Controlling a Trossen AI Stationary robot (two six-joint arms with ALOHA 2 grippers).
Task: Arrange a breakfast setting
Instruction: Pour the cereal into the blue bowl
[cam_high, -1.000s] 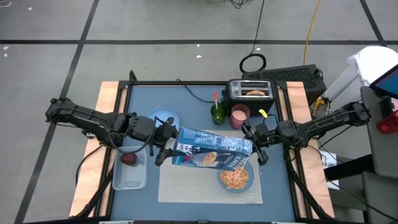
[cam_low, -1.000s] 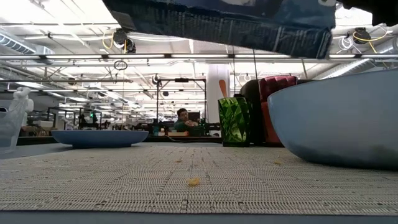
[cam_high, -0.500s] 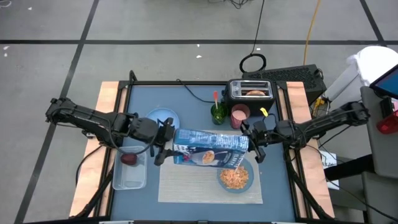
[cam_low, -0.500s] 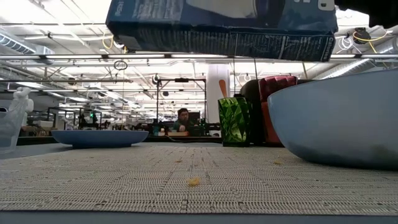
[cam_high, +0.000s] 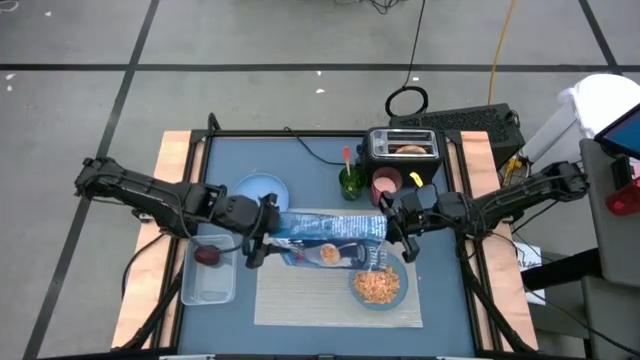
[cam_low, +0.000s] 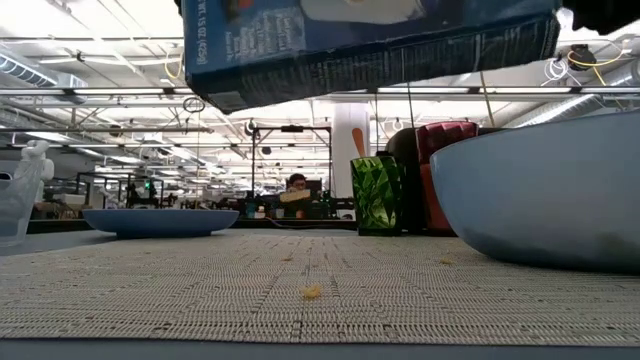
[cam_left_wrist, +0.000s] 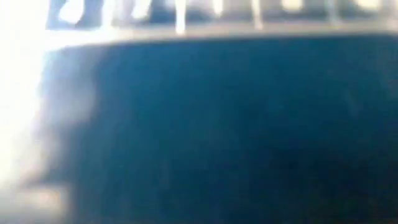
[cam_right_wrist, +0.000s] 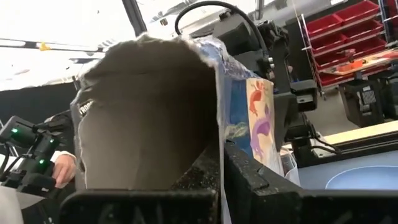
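While the clear plastic tub (cam_high: 209, 270) is sitting at the table's left edge with the small dark-red fruit (cam_high: 207, 255) lying inside it, the left gripper (cam_high: 262, 228) is clamping the left end of a blue cereal box (cam_high: 330, 240), which is lying on its side in the air. The light-blue plate (cam_high: 262, 188) is resting on the blue tabletop (cam_high: 320, 165) just behind that gripper. The box is hanging over the beige woven placemat (cam_high: 300, 297), and in the low view a cereal crumb (cam_low: 312, 292) is lying on the mat. The right gripper (cam_high: 393, 222) is pinching the box's torn-open right end, one finger (cam_right_wrist: 249, 180) sitting inside the opening. Below that end, the light-blue bowl (cam_high: 379, 285) is standing on the mat's right part, holding cereal. Behind it, a green cup (cam_high: 351, 181) with the orange-handled spoon (cam_high: 347, 157) in it and a red cup (cam_high: 386, 186) are standing before the black toaster (cam_high: 402, 146), where the bagel (cam_high: 410, 149) is showing in a slot.
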